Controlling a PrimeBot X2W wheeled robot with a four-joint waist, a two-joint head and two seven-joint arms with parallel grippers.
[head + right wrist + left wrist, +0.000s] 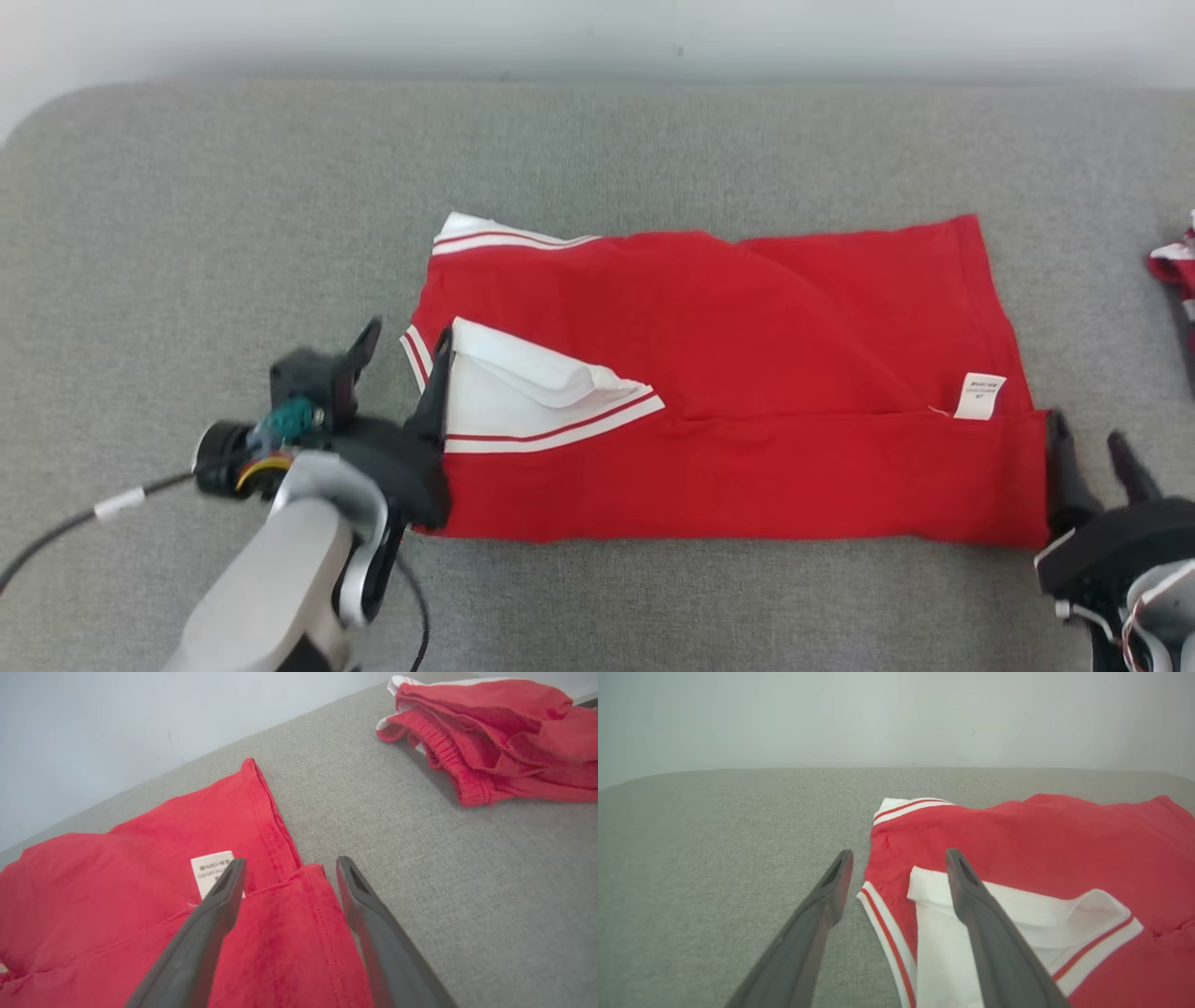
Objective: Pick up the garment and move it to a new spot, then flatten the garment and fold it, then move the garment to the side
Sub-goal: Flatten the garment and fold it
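The garment (738, 373) is a red shirt with white, red-striped trim, lying partly folded on the grey surface, a white label (980, 396) near its right end. My left gripper (401, 350) stands open at the garment's left edge, one finger over the white collar (1017, 910), the other over bare surface. My right gripper (1088, 448) is open at the garment's right front corner (299, 914), its fingers straddling that corner. Neither gripper holds cloth.
A second red garment (495, 737) lies bunched at the far right (1174, 266). The grey padded surface (653, 149) reaches to a pale wall behind. A cable (103, 509) trails from my left wrist.
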